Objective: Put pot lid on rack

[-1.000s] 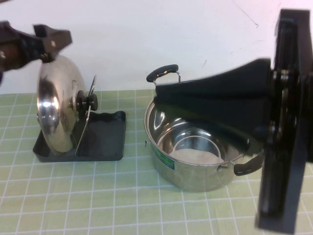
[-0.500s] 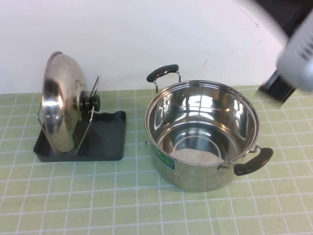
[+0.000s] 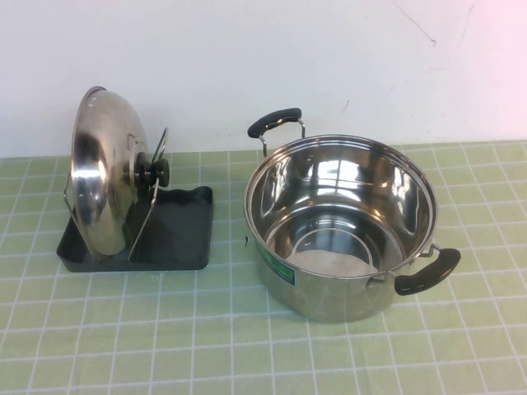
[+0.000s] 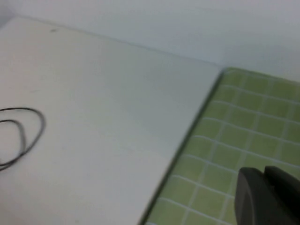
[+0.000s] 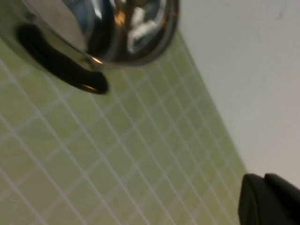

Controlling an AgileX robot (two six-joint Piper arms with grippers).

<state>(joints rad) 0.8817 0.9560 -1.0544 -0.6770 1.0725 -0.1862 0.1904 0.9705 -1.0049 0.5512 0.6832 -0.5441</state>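
Note:
The pot lid [image 3: 97, 177] stands on its edge in the rack [image 3: 183, 234], leaning against the wire loop [image 3: 158, 146], its black knob [image 3: 153, 171] facing the pot. Neither arm shows in the high view. In the left wrist view my left gripper [image 4: 263, 174] is shut with nothing in it, over the green mat near its edge. My right gripper [image 5: 264, 180] in the right wrist view is also shut and empty, off to the side of the pot, above the mat's border.
A deep steel pot [image 3: 342, 226] with two black handles [image 3: 426, 271] stands on the green checked mat [image 3: 206, 329], right of the rack; it also shows as the pot [image 5: 126, 28] in the right wrist view. A black cable loop [image 4: 28, 136] lies on the white surface beside the mat.
My left gripper let go of the lid's top edge, closed and left the high view. The right arm, which blocked the pot, swept out to the right. The lid stays in the rack.

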